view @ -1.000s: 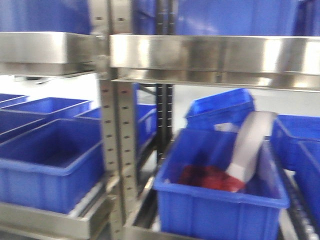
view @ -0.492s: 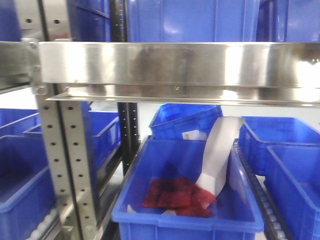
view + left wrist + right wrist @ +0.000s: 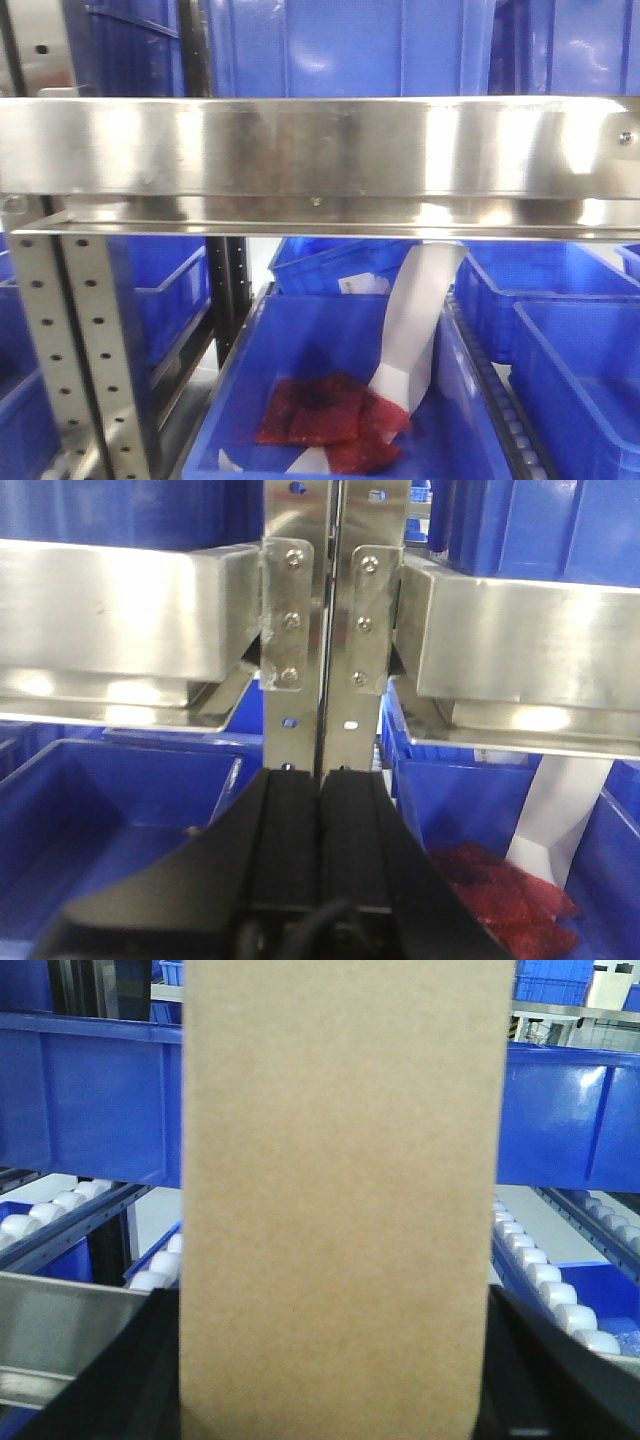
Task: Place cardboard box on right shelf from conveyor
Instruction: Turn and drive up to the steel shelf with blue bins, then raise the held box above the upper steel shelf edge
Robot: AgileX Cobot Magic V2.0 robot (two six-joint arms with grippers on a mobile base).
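Over the last second the front view has slid sideways along the racking: the perforated upright (image 3: 80,340) that stood near the middle now sits at the left edge, and the broad steel lip of the right shelf (image 3: 320,150) spans the whole frame. This suggests the base is squaring up to the drop-off bay. The conveyor is out of sight. The cardboard box (image 3: 340,1200) fills the right wrist view, upright and clamped between the dark fingers of the right hand (image 3: 335,1400), with white rollers (image 3: 545,1290) and blue bins behind it. It is off the belt but not yet set down. The left hand (image 3: 322,850) is closed and empty, pointing at the upright between the shelves.
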